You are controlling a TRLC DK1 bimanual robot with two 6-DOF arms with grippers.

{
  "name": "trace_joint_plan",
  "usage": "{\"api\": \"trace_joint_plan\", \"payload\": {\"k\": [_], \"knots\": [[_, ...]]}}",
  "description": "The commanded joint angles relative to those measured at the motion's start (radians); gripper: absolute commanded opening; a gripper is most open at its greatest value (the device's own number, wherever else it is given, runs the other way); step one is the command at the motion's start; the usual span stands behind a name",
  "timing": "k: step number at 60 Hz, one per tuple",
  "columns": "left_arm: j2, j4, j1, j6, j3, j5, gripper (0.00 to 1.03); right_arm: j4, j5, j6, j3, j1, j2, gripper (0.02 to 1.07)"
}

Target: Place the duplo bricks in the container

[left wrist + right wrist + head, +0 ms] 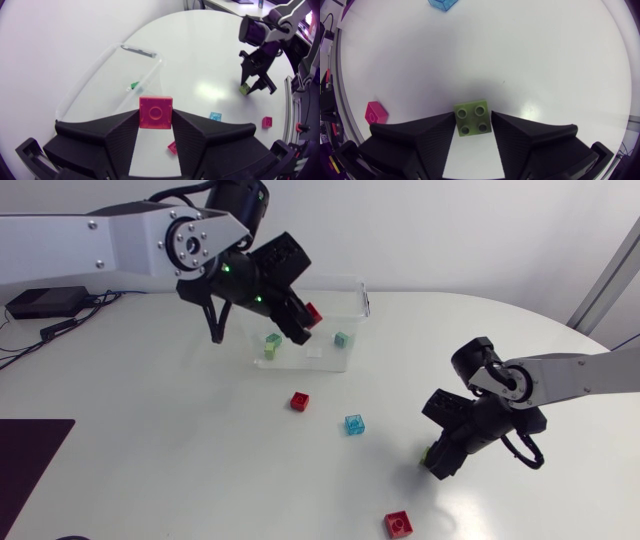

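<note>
My left gripper [306, 316] hangs over the clear container [360, 292], shut on a red brick [314, 311] that sits between its fingertips [156, 113]. A green brick [272, 342] and a teal brick [341, 339] lie inside the container. My right gripper [432, 461] is down at the table on the right. Its fingers press both sides of a green brick [472, 119] that rests on the tabletop. Loose on the table lie a small red brick [300, 401], a blue brick [354, 424] and another red brick [398, 524].
A black box [42, 301] with cables sits at the table's far left. A dark mat [28, 455] lies at the front left. The table's curved edge runs close behind my right gripper.
</note>
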Motion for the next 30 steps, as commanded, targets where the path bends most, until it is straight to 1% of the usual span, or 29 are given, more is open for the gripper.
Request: {"api": "trace_joint_plan", "payload": {"k": [1,5,11,20,23,30], "knots": [[0.038,0.024,0.02,-0.06,0.048,-0.009,0.4,-0.001,0.004,-0.023,-0.018,0.004,0.013,0.21],[0.054,0.061,0.031,-0.092,0.061,-0.028,0.4,-0.01,0.002,-0.024,-0.022,0.001,-0.002,0.18],[0.088,0.107,0.051,-0.133,0.097,-0.063,0.4,-0.042,0.001,-0.021,-0.017,0.001,-0.058,0.18],[0.15,0.141,0.071,-0.17,0.149,-0.103,0.4,-0.096,-0.007,0.011,0.017,0.02,-0.139,0.17],[0.167,0.164,0.079,-0.181,0.158,-0.104,0.4,-0.119,-0.013,0.025,0.034,0.032,-0.159,0.18],[0.224,0.175,0.093,-0.187,0.202,-0.123,0.4,-0.148,-0.015,0.073,0.077,0.073,-0.2,0.17]]}}
